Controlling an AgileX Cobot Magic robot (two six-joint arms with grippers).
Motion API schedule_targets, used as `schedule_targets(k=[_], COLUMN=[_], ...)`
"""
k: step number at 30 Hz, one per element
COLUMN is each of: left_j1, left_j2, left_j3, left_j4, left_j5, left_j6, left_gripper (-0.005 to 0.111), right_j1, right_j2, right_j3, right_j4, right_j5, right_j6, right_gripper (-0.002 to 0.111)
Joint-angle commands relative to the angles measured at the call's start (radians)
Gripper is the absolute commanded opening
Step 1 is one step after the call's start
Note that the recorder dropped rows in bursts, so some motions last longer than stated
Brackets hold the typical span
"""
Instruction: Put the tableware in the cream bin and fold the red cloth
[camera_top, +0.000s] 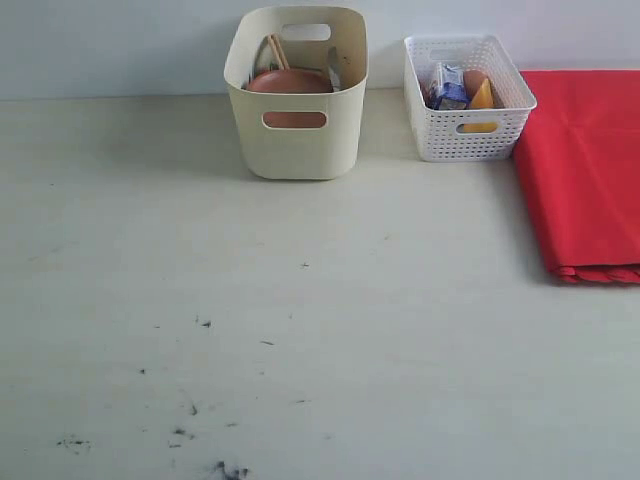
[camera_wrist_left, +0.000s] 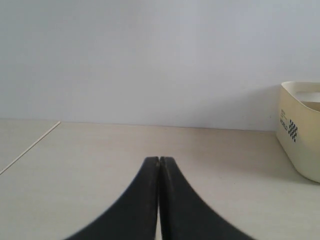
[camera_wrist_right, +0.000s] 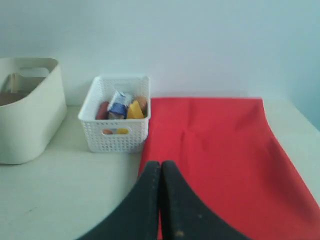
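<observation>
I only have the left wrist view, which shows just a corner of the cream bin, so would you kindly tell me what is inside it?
Observer: The cream bin holds a round brown plate, with wooden chopsticks leaning behind it.
Operator: Thank you. Where is the red cloth?
Observer: The red cloth lies flat at the right of the exterior view, right beside the white lattice basket.
Operator: And how is the right gripper?
Observer: The right gripper is shut with nothing in it, pointing toward the cloth.
</observation>
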Motion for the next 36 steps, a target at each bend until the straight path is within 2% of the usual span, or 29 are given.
schedule_targets(k=[1,14,20,36], left_j1=[0.003,0.003,0.003,0.003], left_j2=[-0.006,-0.006,-0.006,-0.006], left_j3=[0.002,0.002,0.002,0.002], left_j4=[0.003,0.003,0.003,0.003], left_j5=[-0.004,-0.004,-0.004,-0.004], left_j6=[0.003,0.003,0.003,0.003], left_gripper=[0.003,0.003,0.003,0.003], right_j1=[0.093,0.142,0.142,0.142], right_j2=[-0.145,-0.314,-0.314,-0.314], right_j3=[0.123,0.315,0.315,0.315], right_j4=[-0.010,-0.002,0.030,0.030], right_j5=[-0.112,-0.094,-0.005,-0.005], right_j6=[-0.101,-0.046,-0.046,-0.046], right_gripper=[0.000,0.000,0.000,0.000])
